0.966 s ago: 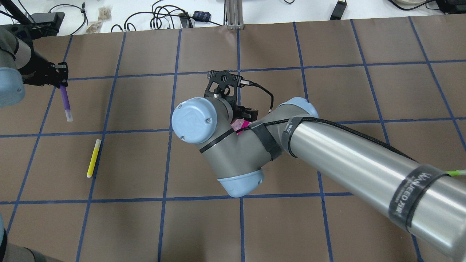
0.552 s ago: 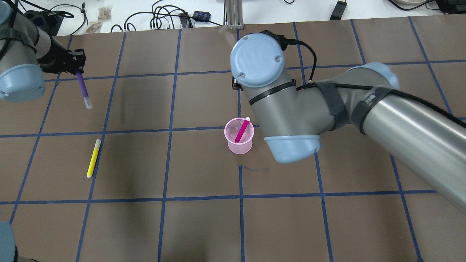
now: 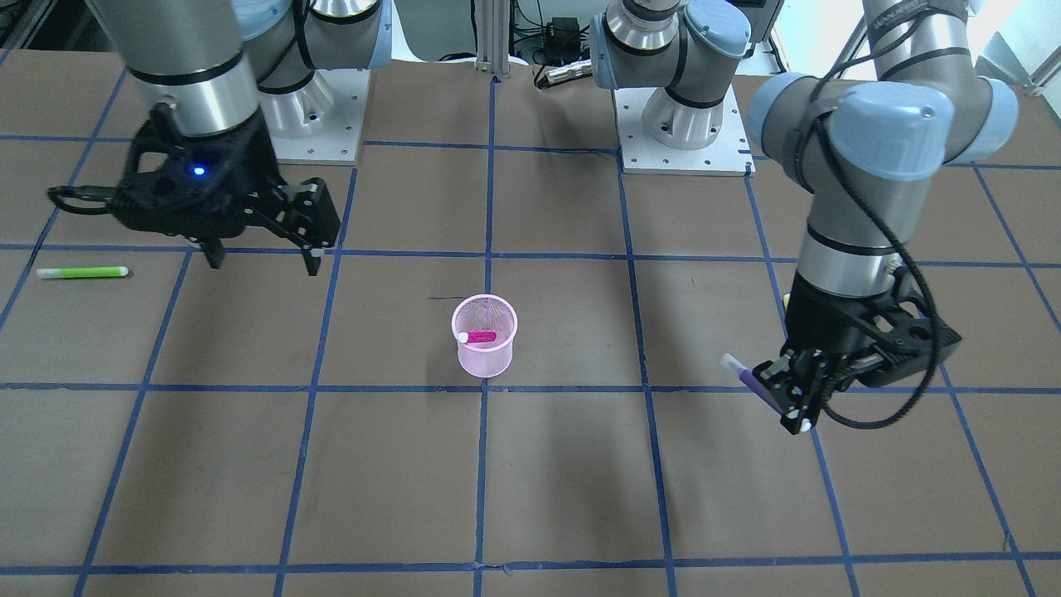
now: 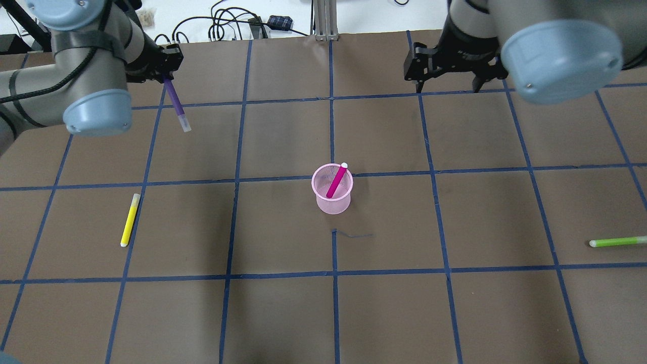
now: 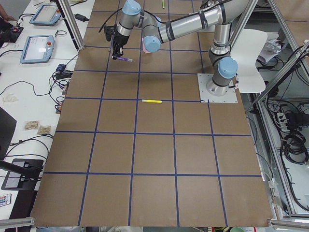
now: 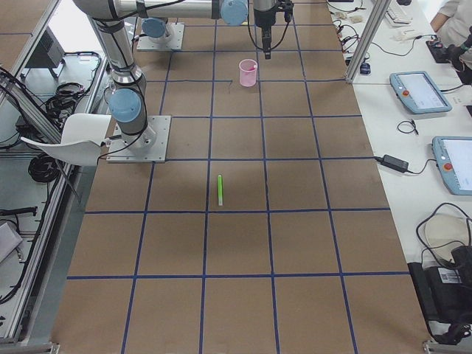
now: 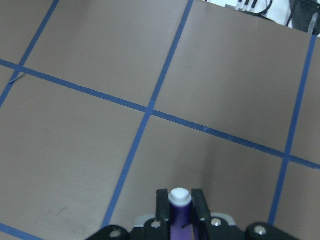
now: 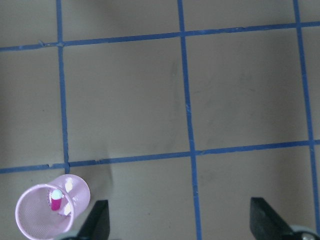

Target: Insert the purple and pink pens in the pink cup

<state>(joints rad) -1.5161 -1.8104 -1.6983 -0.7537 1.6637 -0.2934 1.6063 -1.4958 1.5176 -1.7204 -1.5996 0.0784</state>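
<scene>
1 brown surface [image 4: 455, 303], ruled in blue tape squares, carries everything under inspection. 2 arms reach over its far half.

My right hand [image 4: 447, 87] hangs empty on the far right with its fingers spread wide. My left hand [image 4: 166, 76] is over the far left, closed narrow on the upper end of the purple pen [image 4: 177, 103]. The left wrist view confirms the barrel is pinched between both fingers.

The pink cup [image 4: 333, 202] stands upright near the middle of the surface. The pink pen [image 4: 336, 183] is inside it, leaning on the rim with its white end up. Item 1 of 2 is judged complete.

The purple pen is not plumb. Its long axis slants, with the pale tip lowest and leaning toward the cup's side, and it appears clear of the surface. From my left hand the cup lies to my right and back toward my base, well apart. The right hand is somewhat nearer the cup but holds nothing, so delivery falls to the left.

My judgement is that the coming move calls for carrying the tip over the mouth and bringing the barrel closer to upright, since the leaning pink pen takes up part of the opening.

Off task: a yellow pen [image 4: 129, 220] lies flat at the left and a green pen [image 4: 617, 242] lies flat at the right edge.
</scene>
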